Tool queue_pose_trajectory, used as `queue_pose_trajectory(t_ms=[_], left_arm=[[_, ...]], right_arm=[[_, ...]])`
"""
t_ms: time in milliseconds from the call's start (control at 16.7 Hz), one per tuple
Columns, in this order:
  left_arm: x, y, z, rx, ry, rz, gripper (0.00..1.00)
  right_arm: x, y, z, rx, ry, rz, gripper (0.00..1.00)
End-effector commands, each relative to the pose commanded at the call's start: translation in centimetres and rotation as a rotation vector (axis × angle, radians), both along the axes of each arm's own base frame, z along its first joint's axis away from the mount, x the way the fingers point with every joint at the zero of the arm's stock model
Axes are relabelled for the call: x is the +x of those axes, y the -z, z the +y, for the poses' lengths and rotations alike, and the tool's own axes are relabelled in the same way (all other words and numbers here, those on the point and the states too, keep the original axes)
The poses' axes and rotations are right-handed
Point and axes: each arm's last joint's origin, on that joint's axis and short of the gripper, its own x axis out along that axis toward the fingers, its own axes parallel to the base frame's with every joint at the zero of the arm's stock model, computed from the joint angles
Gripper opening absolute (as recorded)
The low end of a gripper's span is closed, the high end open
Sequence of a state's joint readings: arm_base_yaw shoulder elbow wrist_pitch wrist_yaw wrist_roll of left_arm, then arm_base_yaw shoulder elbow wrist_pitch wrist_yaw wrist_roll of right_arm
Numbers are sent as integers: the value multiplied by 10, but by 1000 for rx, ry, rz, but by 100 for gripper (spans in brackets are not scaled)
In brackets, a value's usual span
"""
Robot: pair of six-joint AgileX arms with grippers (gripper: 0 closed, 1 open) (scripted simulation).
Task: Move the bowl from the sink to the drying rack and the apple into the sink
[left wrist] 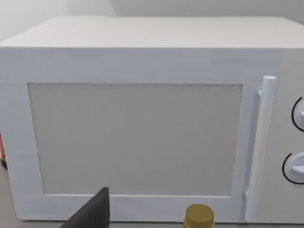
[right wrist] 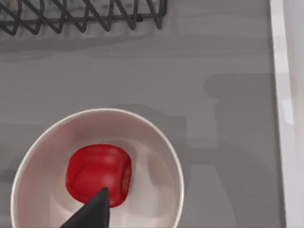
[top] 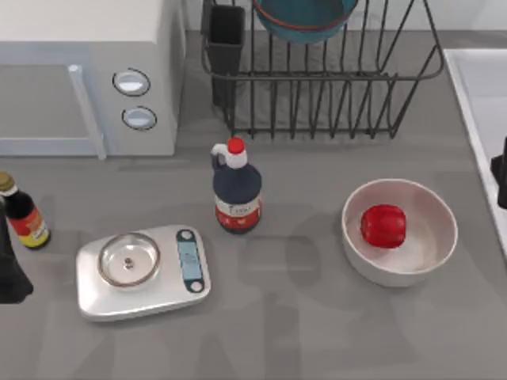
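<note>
The teal bowl (top: 305,17) already sits in the drying rack (top: 333,79). The apple (right wrist: 98,174) lies in the white bowl (right wrist: 156,142) below our right gripper (top: 501,180), not yet in the sink (top: 483,87); we cannot tell its jaws' state.

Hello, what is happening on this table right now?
Nothing is held at this moment. The teal bowl already stands in the black drying rack. The apple lies in the white bowl, not yet in the sink. The right arm is at the table's right edge, the left arm at its left edge.
</note>
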State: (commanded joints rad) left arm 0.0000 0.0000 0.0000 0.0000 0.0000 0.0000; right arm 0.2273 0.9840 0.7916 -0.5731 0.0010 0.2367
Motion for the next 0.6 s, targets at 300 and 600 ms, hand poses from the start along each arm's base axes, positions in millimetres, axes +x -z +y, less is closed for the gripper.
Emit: queue_pose_trajectory(t_ms=[300, 600], left_arm=[[0, 0, 0, 0, 0, 0, 100], [0, 0, 0, 0, 0, 0, 100]], right_arm=[[70, 1, 48, -35, -18, 349, 100], [122, 31, 97, -109, -11, 620, 100]])
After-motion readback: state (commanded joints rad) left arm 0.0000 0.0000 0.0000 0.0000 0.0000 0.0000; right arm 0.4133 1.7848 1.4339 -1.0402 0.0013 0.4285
